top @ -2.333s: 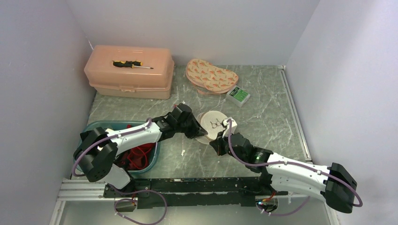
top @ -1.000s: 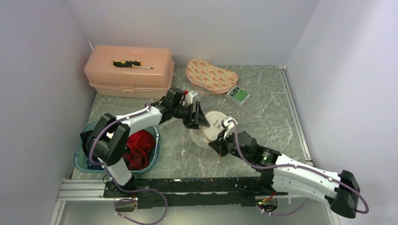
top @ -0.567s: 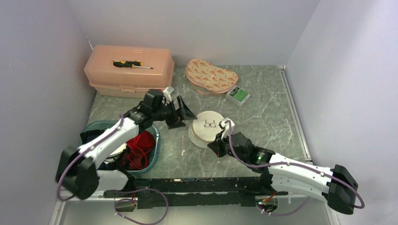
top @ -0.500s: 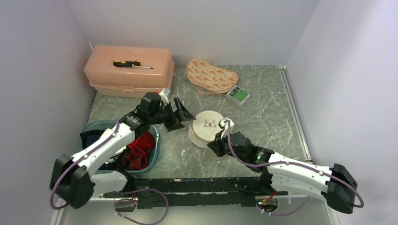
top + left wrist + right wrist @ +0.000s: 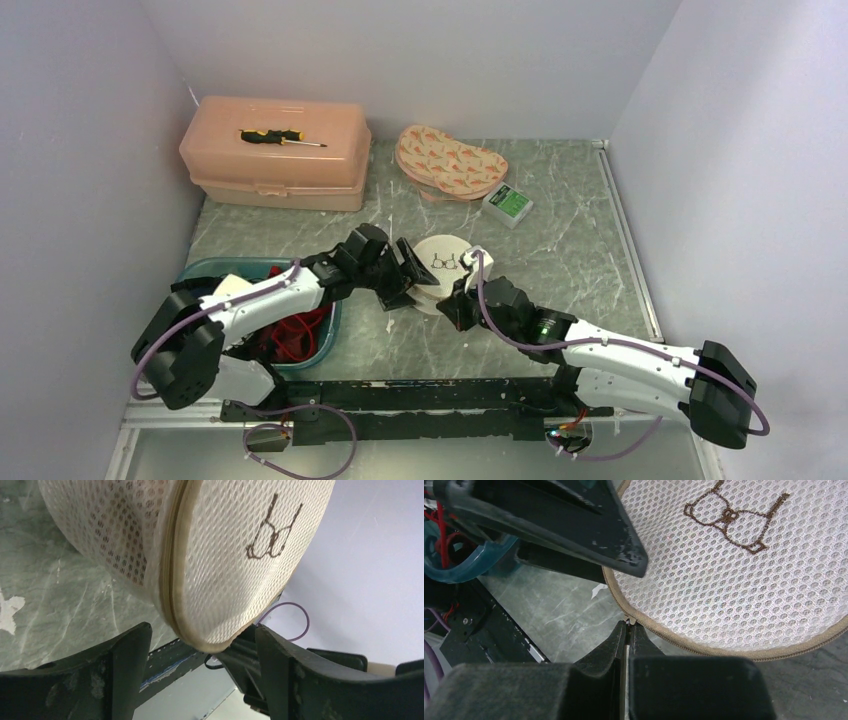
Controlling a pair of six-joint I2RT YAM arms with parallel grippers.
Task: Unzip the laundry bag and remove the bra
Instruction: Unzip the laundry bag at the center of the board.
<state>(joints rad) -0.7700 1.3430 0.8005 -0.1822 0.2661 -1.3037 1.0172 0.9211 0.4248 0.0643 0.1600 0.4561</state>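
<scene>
The laundry bag [image 5: 447,262] is a round white mesh pouch with a brown bra drawing and a tan zipper round its rim, lying mid-table. My left gripper [image 5: 414,272] is open at the bag's left side. In the left wrist view its jaws [image 5: 200,631] straddle the bag [image 5: 215,545] at its lower rim. My right gripper [image 5: 629,625] is shut on the small zipper pull at the edge of the bag [image 5: 734,575], on the near side [image 5: 447,306]. A red cloth thing lies in a teal basin, partly under my left arm.
The teal basin [image 5: 335,322] sits at the near left. At the back left stands a pink toolbox [image 5: 275,165] with a screwdriver [image 5: 280,137] on its lid. A patterned pouch [image 5: 450,162] and a small green box [image 5: 508,203] lie behind the bag.
My left arm swung back toward the toolbox, then returned to the bag's left edge with its jaws open. The right gripper stayed shut at the bag's near rim.
</scene>
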